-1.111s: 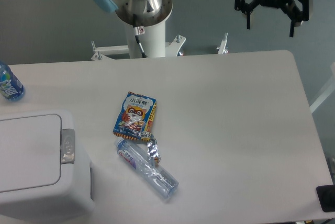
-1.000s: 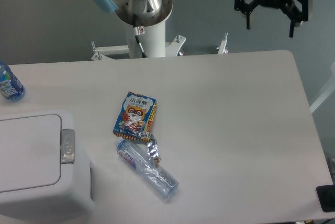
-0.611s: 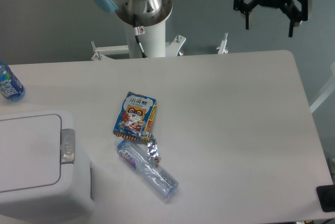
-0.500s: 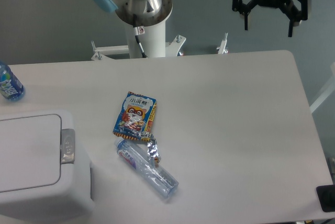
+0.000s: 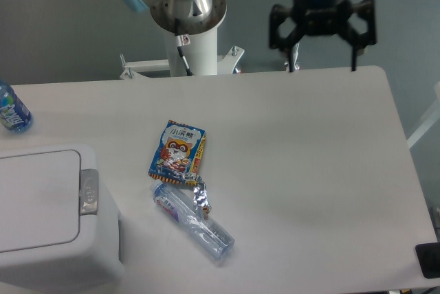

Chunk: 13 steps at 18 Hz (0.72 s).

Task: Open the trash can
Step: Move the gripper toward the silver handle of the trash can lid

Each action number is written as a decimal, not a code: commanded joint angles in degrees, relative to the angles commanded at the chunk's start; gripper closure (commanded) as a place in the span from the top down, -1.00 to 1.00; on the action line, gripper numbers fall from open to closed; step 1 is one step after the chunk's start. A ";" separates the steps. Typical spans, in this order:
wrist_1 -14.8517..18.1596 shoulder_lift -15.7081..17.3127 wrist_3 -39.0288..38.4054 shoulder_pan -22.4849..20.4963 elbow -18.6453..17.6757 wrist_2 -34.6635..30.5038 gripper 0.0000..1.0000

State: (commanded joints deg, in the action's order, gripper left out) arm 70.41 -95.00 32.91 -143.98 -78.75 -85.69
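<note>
The trash can (image 5: 41, 205) is a white boxy bin at the lower left corner, lid flat and closed, with a small grey push-button (image 5: 89, 191) on its right rim. My gripper (image 5: 322, 60) hangs high over the table's far edge, right of centre, far from the bin. Its black fingers (image 5: 355, 50) are spread wide apart and hold nothing.
A blue snack packet (image 5: 178, 149) lies mid-table, with a crushed clear plastic bottle (image 5: 194, 220) just below it. A blue bottle (image 5: 12, 110) stands at the far left edge. The arm's white base (image 5: 190, 40) rises behind the table. A dark object (image 5: 427, 259) sits at the lower right corner.
The gripper has moved left and lower, from the upper right toward the table's far edge. It stays open. Nothing on the table has shifted.
</note>
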 joint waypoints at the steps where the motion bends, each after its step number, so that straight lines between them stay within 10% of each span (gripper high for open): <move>1: -0.70 -0.53 -3.78 2.02 0.00 0.00 1.00; 7: -10.54 -5.53 -22.77 12.04 0.44 0.09 1.00; 13: -11.61 -8.27 -32.90 17.94 1.84 0.96 1.00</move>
State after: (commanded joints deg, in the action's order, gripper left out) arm 58.80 -103.27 0.01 -126.04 -76.91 -84.73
